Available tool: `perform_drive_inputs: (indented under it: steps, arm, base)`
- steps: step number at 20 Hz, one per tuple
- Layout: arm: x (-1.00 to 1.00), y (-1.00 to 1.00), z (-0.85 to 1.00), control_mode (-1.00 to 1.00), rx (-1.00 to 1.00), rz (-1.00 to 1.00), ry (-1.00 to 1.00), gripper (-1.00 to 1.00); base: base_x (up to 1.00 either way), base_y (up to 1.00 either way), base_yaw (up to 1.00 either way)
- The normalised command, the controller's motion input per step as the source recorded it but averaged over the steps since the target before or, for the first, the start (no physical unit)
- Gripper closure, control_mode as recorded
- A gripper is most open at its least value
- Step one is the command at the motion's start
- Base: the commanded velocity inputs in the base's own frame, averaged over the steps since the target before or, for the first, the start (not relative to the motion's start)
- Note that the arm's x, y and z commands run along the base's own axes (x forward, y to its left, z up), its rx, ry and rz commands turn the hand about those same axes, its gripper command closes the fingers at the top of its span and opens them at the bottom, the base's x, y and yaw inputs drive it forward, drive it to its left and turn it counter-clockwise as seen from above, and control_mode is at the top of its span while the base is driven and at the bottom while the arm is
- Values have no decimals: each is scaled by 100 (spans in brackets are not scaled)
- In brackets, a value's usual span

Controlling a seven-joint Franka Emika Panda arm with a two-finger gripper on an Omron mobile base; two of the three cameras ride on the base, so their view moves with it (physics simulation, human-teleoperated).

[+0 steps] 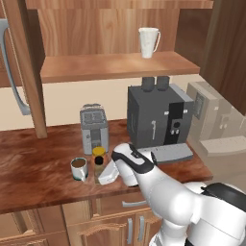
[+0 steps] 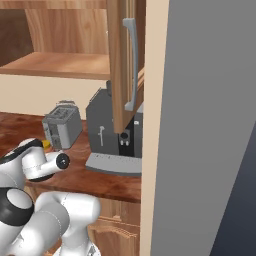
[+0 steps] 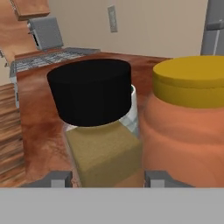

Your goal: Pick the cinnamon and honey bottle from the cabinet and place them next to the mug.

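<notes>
The mug (image 1: 79, 168) stands on the desk (image 1: 29, 168), and everything here can be placed from it. Just to its right sits the honey bottle (image 1: 99, 157), its yellow lid up, already out of the cabinet (image 1: 115, 65) and apparently set where it belongs. In front of that, close against it, is the cinnamon (image 3: 103, 131), upright, its long axis vertical, black cap on top.

In the hand view the tool (image 3: 105, 178) has a finger on either side of the cinnamon's lower body, clenched on it, so the bottle is directly ahead of the tool and between its tips. In that same view the honey bottle (image 3: 188, 127) crowds the cinnamon's side so closely that I cannot tell whether they touch. That closeness is what the coming move seems to depend on: if the cinnamon is down on the desk, letting go and backing straight away along the tool's own line looks safest, since a sideways drift could nudge the honey bottle toward the mug.

Behind the mug and slightly right stands a toaster (image 1: 93, 127). Farther right is a coffee machine (image 1: 158, 120). Up and right, a plain white cup (image 1: 148, 42) stays on the cabinet shelf.
</notes>
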Motion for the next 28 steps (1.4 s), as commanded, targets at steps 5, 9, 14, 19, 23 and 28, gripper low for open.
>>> perform_drive_inputs:
  steps: [5, 9, 14, 19, 23, 28]
  arm:
    - [0, 0, 0, -100, 0, 0, 0, -100]
    - [0, 0, 0, -100, 0, 0, 0, -100]
    - [0, 0, 0, -100, 0, 0, 0, -100]
    - [-20, -8, 1, -100, 1, 0, 0, -100]
    - [-35, -28, 0, -100, 3, -1, 0, -100]
    - [-31, -43, 17, -100, 6, -2, -5, -100]
  base:
    - [0, 0, 0]
    - [0, 0, 0]
    - [0, 0, 0]
    - [0, 0, 0]
    - [0, 0, 0]
    - [0, 0, 0]
